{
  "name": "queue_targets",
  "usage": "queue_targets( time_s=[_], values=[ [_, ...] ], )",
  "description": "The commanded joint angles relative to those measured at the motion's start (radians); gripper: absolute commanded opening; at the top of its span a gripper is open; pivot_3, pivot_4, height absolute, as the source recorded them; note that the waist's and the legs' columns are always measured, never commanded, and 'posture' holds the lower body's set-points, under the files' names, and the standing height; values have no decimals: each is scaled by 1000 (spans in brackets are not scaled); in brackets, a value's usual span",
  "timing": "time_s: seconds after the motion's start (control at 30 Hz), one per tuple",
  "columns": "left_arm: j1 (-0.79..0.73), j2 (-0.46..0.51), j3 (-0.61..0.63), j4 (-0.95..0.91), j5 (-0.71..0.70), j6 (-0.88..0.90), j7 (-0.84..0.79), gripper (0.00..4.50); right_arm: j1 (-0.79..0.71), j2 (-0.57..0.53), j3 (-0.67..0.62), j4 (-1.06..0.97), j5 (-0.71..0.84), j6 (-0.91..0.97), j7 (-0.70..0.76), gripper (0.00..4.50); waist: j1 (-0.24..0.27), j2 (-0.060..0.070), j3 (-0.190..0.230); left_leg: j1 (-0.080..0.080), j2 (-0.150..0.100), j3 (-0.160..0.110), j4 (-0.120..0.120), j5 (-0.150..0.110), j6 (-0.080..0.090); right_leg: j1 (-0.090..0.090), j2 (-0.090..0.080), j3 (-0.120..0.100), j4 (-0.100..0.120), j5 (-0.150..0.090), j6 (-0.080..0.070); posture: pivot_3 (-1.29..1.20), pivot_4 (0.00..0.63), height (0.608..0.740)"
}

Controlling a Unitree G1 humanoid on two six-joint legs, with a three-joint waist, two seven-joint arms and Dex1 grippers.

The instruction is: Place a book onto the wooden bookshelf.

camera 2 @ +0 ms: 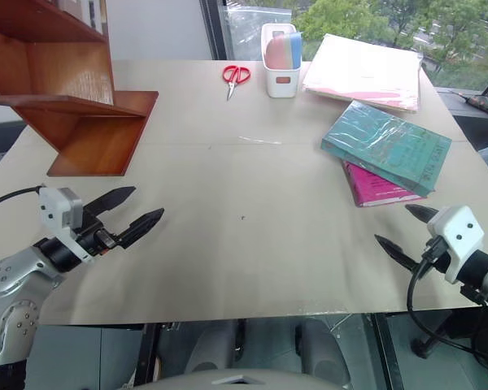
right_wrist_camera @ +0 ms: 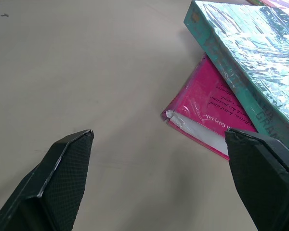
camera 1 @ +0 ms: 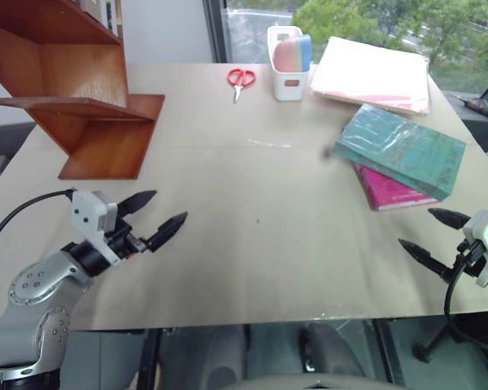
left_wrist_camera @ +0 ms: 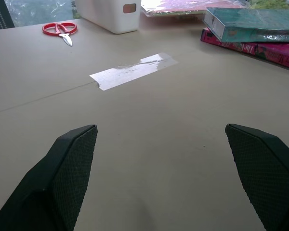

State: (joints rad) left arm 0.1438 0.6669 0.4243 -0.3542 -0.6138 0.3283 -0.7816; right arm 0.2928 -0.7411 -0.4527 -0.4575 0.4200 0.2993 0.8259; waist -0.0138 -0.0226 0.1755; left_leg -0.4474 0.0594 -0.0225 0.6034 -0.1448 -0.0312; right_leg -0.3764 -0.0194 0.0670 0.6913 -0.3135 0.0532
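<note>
Head views: we find the left gripper point(camera 1: 156, 219) spread wide and holding nothing, hovering over bare tabletop point(camera 1: 252, 244). The right gripper point(camera 2: 405, 229) is likewise spread and empty, at the near right edge. The book point(camera 1: 401, 149) lies flat just ahead of the right gripper and slightly inboard of it, resting on a magenta book point(camera 1: 390, 191). Its long axis runs diagonally, from the far inboard corner to the near outboard corner. From the left gripper it lies well apart, across the tabletop to the right. The wooden bookshelf point(camera 2: 73, 106) stands ahead of the left gripper, at the far left. We judge the right arm clearly the nearer to the book, the left arm the nearer to the shelf.

Left wrist view: both fingers point(left_wrist_camera: 62, 178) stand apart over bare tabletop; the book shows far ahead, beyond a strip of clear tape point(left_wrist_camera: 132, 71).

Right wrist view: the fingers point(right_wrist_camera: 58, 183) stand apart with nothing between them. The book's spine edge runs obliquely across the gripper's line, close ahead, so we judge a reach forward with some wrist turn is needed.
</note>
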Motion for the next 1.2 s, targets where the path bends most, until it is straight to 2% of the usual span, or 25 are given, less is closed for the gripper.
queue_targets(
  time_s=[0.03, 0.07, 0.13, 0.33, 0.37, 0.47, 0.57, 0.77, 0.83, 0.9, 1.0, 1.1, 1.2],
  values=[
    [-28, 30, 30, -47, -44, 17, -16, 4476, -58, -5, 6, -37, 25, 16, -19, 4500, 0, 0, 0, 0, 0, 0, 0, 0, 0, 0, 0, 0, 0, 0, 0, 0, 150, 740],
    [-59, 46, 14, -47, -54, 25, -36, 4500, -107, -6, 28, -44, 55, 59, -38, 3957, -1, 0, 0, 0, 0, 0, 0, 0, 0, 0, 0, 0, 0, 0, 0, 0, 150, 740],
    [-100, 65, -12, -48, -69, 35, -69, 4500, -176, -4, 54, -58, 90, 119, -68, 3241, -3, 0, 0, 0, 1, 0, 1, 0, 0, -1, 1, 0, 1, 0, 0, 0, 150, 740],
    [-201, 74, -80, -68, -92, 61, -108, 4500, -353, -51, 107, -39, 70, 256, -155, 345, 0, 0, 0, -2, 0, 0, 2, 0, 0, -1, 1, 1, 2, 1, 1, 0, 150, 740],
    [-210, 70, -94, -74, -95, 61, -114, 4500, -389, -58, 129, -18, 40, 276, -182, 166, 0, 0, 0, -2, 0, 0, 2, 0, 0, -1, 1, 1, 2, 1, 1, 0, 150, 740],
    [-230, 53, -136, -116, -131, 83, -122, 4500, -536, -100, 242, 108, -85, 342, -256, 166, -3, 0, 0, -1, 0, 0, 2, 0, 0, -2, 1, 1, 2, 1, 1, 0, 150, 740],
    [-251, 55, -165, -158, -154, 104, -122, 4500, -681, -132, 329, 286, -173, 357, -262, 166, -7, 1, 1, -1, 0, 1, 2, 0, 0, -2, 1, 2, 2, 1, 1, 0, 150, 740],
    [-297, 53, -196, -156, -132, 99, -109, 4500, -1000, -119, 532, 870, -452, 145, -344, 166, -4, 2, 2, -2, 0, 2, 3, 0, 0, -2, 1, 2, 2, 1, 1, 0, 150, 740],
    [-294, 56, -191, -164, -138, 102, -109, 4500, -1036, -127, 608, 963, -516, 82, -276, 166, -4, 2, 2, -2, 0, 3, 3, -1, 2, -3, 1, 3, 2, 1, 1, 0, 150, 740],
    [-261, 43, -176, -184, -126, 95, -78, 4500, -1020, -120, 653, 931, -487, 130, -119, 166, -5, 2, 2, -2, 0, 3, 2, -1, 2, -3, 1, 3, 1, 1, 1, 0, 150, 740],
    [-198, 25, -157, -226, -124, 91, -38, 4500, -964, -104, 651, 807, -431, 212, 1, 166, -16, -2, -1, -1, 1, 3, 1, -2, 3, -1, 2, 3, -1, 1, 1, 0, 150, 740],
    [-154, 12, -147, -248, -120, 83, -14, 4500, -920, -76, 623, 691, -387, 288, 33, 166, -24, -7, -3, 0, 2, 3, 1, -2, 3, 0, 2, 2, 0, 0, 0, 0, 150, 740],
    [-156, 8, -151, -242, -115, 75, -5, 4500, -927, -45, 567, 650, -379, 341, -18, 166, -28, -8, -4, 2, 3, 3, 2, -2, 3, 0, 2, 2, 3, 0, 0, 0, 150, 740]
  ],
)
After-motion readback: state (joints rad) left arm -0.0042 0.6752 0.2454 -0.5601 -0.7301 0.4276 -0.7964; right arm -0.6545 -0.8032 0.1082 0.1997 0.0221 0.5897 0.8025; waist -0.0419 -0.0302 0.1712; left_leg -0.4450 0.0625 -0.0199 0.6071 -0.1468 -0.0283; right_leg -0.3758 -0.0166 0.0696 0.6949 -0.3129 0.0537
